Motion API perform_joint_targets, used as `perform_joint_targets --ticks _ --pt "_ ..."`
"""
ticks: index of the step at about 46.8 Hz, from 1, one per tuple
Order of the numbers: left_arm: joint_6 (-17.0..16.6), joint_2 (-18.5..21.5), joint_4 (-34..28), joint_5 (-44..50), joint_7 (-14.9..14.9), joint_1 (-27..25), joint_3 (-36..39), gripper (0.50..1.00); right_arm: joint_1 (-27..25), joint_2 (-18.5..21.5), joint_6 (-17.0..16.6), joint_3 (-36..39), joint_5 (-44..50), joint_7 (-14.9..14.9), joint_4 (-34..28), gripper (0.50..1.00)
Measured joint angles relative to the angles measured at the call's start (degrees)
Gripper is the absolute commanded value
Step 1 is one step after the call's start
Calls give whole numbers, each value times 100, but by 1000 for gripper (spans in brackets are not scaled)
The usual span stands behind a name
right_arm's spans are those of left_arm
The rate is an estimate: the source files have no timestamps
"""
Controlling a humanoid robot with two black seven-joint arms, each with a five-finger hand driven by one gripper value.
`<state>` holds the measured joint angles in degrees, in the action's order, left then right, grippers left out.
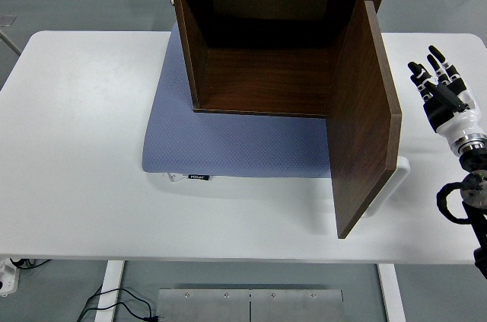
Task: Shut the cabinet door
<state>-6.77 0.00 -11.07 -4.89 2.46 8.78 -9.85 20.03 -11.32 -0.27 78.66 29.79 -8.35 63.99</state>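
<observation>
Door [364, 120] wide open, nothing started. My right hand [443, 92] hovers at right of frame, fingers [435, 55] spread, empty. Next I'd push the door's outer face leftward.

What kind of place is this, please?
Probably a robotics lab or test room: a small wooden cabinet staged on a blue mat atop a white table, with the robot's right hand beside it.
</observation>
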Motion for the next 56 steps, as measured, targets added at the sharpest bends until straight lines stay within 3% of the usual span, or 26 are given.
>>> perform_joint_targets --ticks 56 --pt "0 0 0 -2 0 1 1 1000 -52 -37 -24 -2 -26 4 35 1000"
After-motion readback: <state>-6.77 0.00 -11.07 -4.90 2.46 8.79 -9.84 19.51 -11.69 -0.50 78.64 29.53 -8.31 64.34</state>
